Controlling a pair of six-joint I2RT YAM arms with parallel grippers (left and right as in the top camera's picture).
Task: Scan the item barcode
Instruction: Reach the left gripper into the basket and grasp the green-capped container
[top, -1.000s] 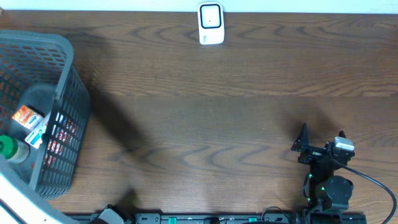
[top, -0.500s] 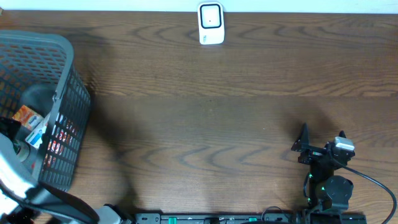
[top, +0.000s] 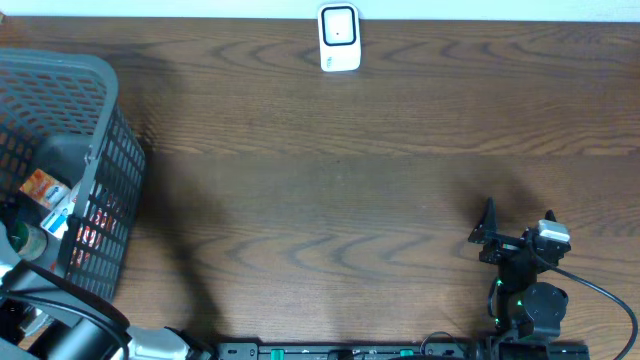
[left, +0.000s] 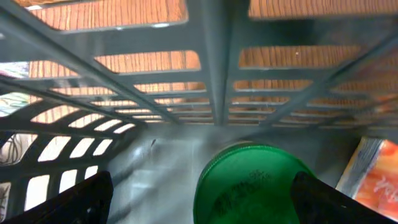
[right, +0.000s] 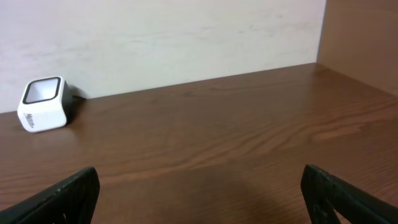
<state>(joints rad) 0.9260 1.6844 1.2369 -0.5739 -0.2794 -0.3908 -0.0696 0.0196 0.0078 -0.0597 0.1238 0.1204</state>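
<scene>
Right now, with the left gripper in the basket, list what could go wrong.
The open left gripper straddles the green lid off-centre, so closing may slip off it.
The basket wall is close ahead, and a finger could catch its slats.
The orange packet lies beside the lid and may get pinched too.

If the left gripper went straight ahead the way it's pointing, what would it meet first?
Probably the green lid inside the gray basket. It sits right ahead of the left gripper, between its open fingers. How far off it is, I can't judge.
</scene>
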